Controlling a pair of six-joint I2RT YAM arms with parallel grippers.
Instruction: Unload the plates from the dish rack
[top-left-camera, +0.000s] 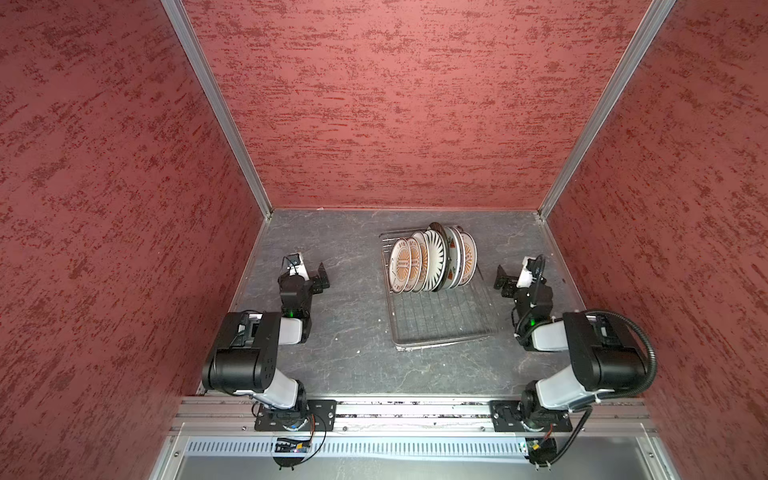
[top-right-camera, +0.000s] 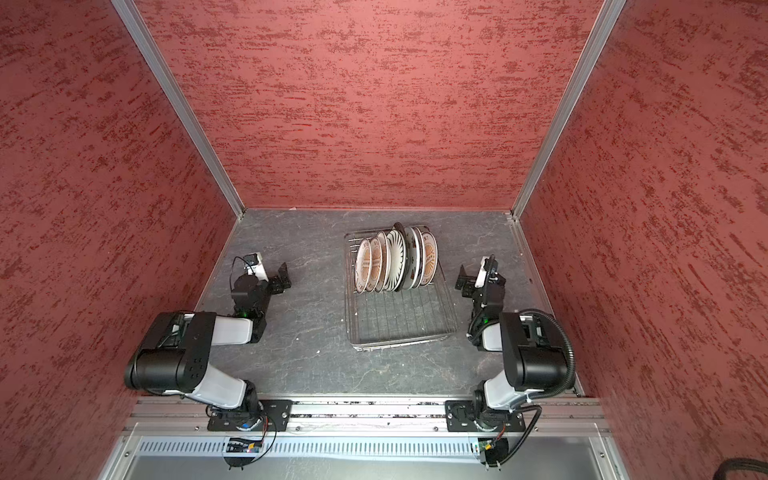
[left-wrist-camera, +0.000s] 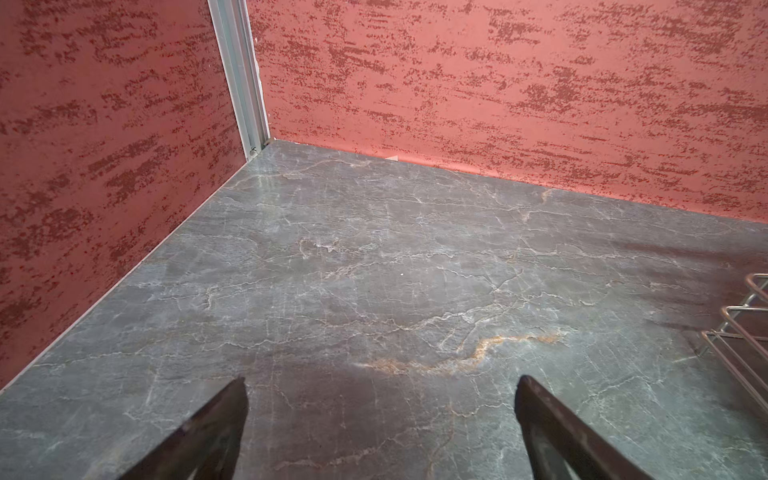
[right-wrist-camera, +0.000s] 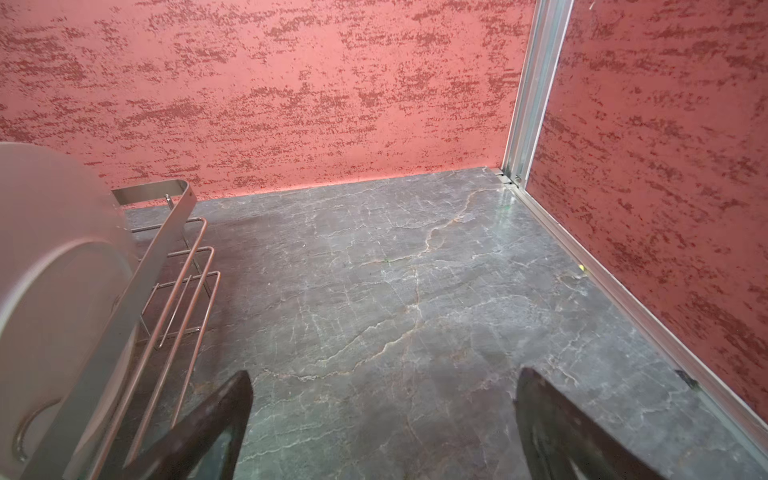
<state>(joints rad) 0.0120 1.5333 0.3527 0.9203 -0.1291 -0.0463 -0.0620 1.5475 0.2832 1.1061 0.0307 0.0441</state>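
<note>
Plates (top-left-camera: 432, 259) stand on edge in a tight row at the rack's (top-left-camera: 440, 320) twelve o'clock end, the rack sitting just right of the table's (top-left-camera: 353, 332) middle. Left gripper (top-left-camera: 322, 276) hangs at the rack's nine o'clock, right gripper (top-left-camera: 500, 279) at three o'clock. Both are clear of it, fingers spread wide.

Grey stone-look bench (top-left-camera: 353, 365), veined white, with one orange-tinged vein (left-wrist-camera: 478, 352) showing in the left wrist view. Directly on it, right of centre and toward the back in both top views: silver wire dish rack (top-left-camera: 440, 320) (top-right-camera: 395, 320), flat on the surface, long side running front to back. Just off the rack's near left corner, one pale speck (top-left-camera: 358, 352) on the grey.
</note>
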